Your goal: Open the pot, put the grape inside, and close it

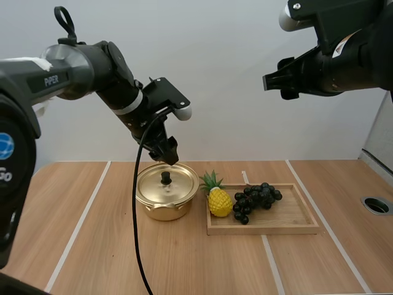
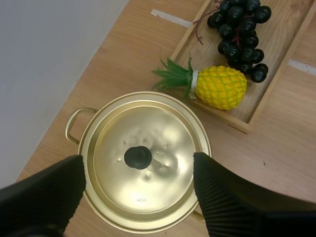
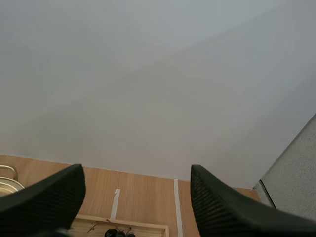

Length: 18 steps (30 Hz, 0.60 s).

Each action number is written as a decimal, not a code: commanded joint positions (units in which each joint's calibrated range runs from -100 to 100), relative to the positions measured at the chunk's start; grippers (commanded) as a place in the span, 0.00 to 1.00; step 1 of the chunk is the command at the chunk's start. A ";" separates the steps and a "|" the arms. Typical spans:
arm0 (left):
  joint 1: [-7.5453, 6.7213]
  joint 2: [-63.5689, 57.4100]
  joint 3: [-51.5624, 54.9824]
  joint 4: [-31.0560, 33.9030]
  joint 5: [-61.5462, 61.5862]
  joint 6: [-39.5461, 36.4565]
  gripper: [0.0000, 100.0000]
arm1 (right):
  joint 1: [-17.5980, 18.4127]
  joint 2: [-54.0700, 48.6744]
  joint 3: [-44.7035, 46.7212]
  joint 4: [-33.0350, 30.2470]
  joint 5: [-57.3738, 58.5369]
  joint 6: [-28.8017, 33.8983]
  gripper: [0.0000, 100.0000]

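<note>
A gold pot [image 1: 166, 195] stands on the table with its lid [image 2: 144, 163] on; the lid has a black knob [image 2: 138, 157]. My left gripper [image 1: 169, 156] hangs open just above that knob, its fingers [image 2: 47, 195] standing wide apart on either side of the lid. A bunch of dark grapes [image 1: 255, 199] lies in the wooden tray [image 1: 293, 226] right of the pot, also seen as grapes [image 2: 241, 33] beyond the pot. My right gripper [image 1: 276, 80] is high above the tray, open, facing the wall.
A toy pineapple [image 1: 218, 198] lies on the tray's left end, close to the pot; the pineapple [image 2: 219, 87] rests on the tray's rim. White tape lines cross the table. A round hole [image 1: 376, 205] sits at the table's right edge.
</note>
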<state>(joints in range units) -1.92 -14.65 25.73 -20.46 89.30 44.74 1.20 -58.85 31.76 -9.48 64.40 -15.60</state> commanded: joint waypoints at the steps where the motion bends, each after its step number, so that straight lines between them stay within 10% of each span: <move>1: 0.09 2.71 -1.04 0.39 -2.19 0.54 1.00 | -0.26 -0.59 -0.51 0.16 -0.19 -0.49 1.00; 18: -0.73 21.26 -16.27 5.86 9.45 -3.91 1.00 | -0.26 -0.59 -0.51 1.04 -0.19 -0.49 1.00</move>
<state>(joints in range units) -2.03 4.95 10.67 -16.27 96.86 41.85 1.20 -58.85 31.76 -8.53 64.54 -15.60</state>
